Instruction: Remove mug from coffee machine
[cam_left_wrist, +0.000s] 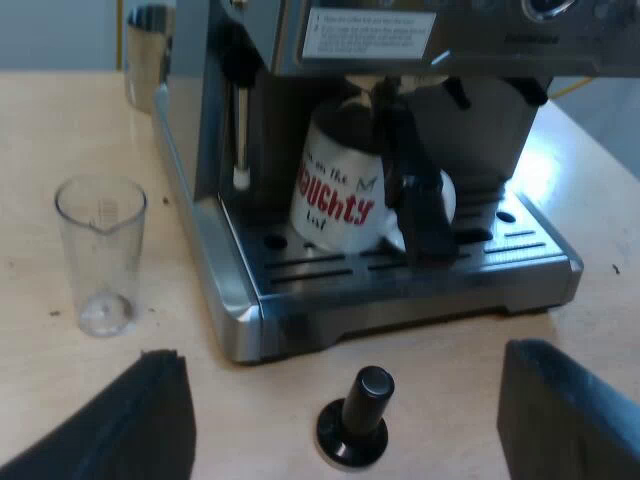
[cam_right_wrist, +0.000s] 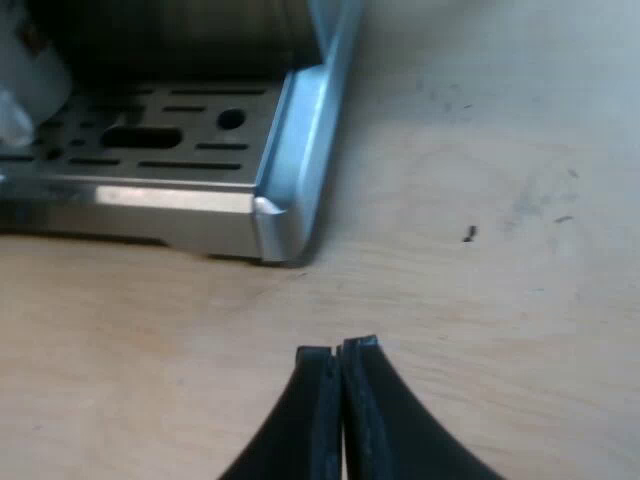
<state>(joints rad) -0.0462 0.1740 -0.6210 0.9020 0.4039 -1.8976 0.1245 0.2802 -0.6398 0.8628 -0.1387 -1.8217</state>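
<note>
A white mug with red lettering leans tilted on the espresso machine's drip tray, under the brew head. A dark handle slants down from the machine's front across the mug. My left gripper is open, low over the table before the tray, with its fingers spread wide to either side of a black-knobbed tamper. My right gripper is shut on nothing, above bare table off the tray's corner. The mug's white edge sits deep on the tray.
An empty measuring glass stands on the table beside the machine. A metal jug stands farther behind it. The steam wand hangs down close by the mug. Light wooden table spreads beyond the tray's corner.
</note>
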